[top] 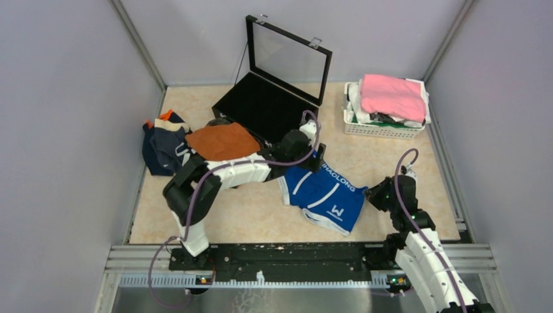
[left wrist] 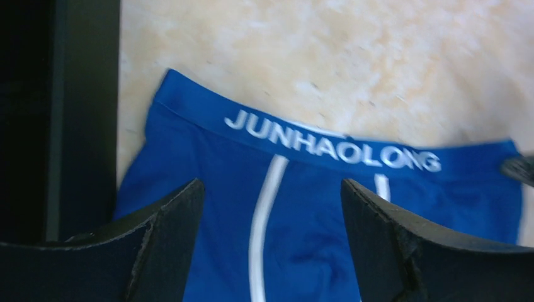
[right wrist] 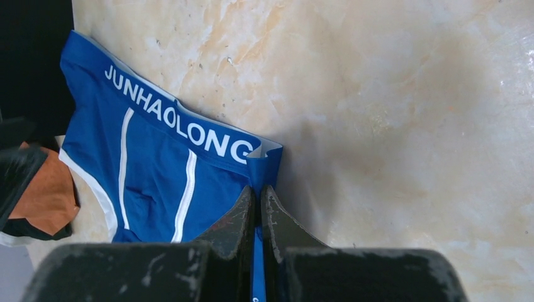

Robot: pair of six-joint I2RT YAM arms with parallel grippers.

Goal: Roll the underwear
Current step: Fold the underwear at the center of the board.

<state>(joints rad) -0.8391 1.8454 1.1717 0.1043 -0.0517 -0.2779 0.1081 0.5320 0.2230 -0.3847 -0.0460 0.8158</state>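
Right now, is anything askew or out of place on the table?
The blue briefs lie slanted across the table, not square, one waistband corner close to the black case. The right gripper is shut on their side; the left gripper hangs open over them. Nothing looks spilled or damaged.

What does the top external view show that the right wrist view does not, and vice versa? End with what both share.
Only top external: the white basket holding the pink cloth, the case's raised glass lid, the dark underwear pile at the left. Only right wrist: the right gripper shut, pinching the blue underwear at its side edge, and the whole JUNHAOLONG lettering. Both: the blue underwear, the rust-orange underwear, the marbled table.
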